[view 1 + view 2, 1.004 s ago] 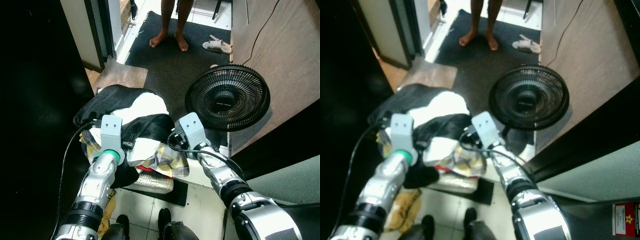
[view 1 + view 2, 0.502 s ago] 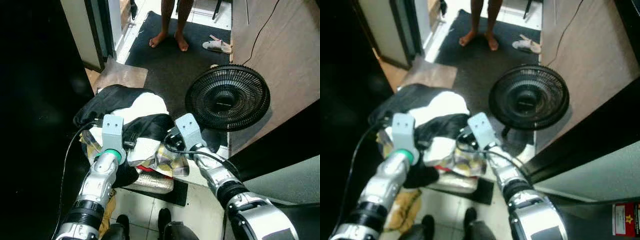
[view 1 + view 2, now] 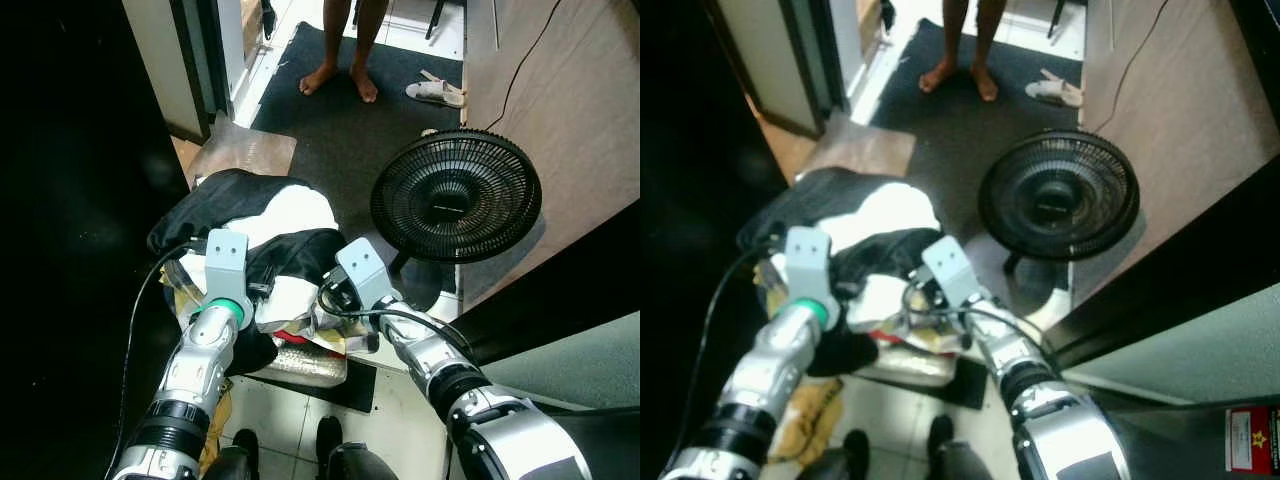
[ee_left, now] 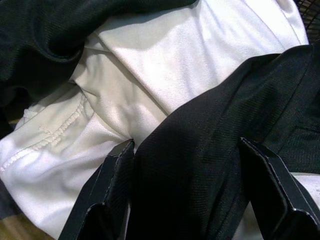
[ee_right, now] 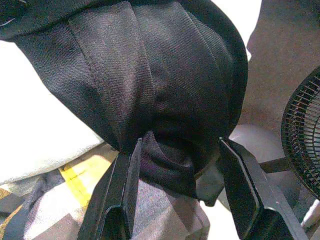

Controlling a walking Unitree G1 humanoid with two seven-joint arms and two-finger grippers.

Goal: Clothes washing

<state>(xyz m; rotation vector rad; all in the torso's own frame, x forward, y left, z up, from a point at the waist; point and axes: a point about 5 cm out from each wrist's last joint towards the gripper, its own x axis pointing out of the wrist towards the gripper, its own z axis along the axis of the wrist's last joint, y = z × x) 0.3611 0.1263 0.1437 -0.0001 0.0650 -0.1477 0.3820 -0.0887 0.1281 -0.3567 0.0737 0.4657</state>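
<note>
- A pile of clothes [image 3: 255,215] is lying heaped on the floor between a dark doorway and a black fan [image 3: 456,196], with a black garment [image 3: 290,252] draped across a white garment [image 3: 295,210] at the top.
- The left gripper [image 4: 187,192] is pressing into the near side of the pile, its two black fingers [image 4: 107,192] standing wide apart with a fold of the black garment bulging between them; the pads are touching the cloth on both sides, but whether they are squeezing it cannot be told.
- The right gripper [image 5: 175,192] is reaching into the pile's fan-side edge, its fingers [image 5: 117,197] also spread wide, straddling a bunched end of the black garment; a firm hold cannot be made out.
- A yellow-and-grey checked cloth [image 5: 95,210] is lying under the black fold beside the right gripper.
- Under the heap, a silvery bag [image 3: 305,365] is resting on a black mat on the pale tiled floor [image 3: 290,420].
- A person's bare feet [image 3: 338,80] are standing on a dark mat [image 3: 370,110] beyond the pile, near a white sandal [image 3: 436,92].
</note>
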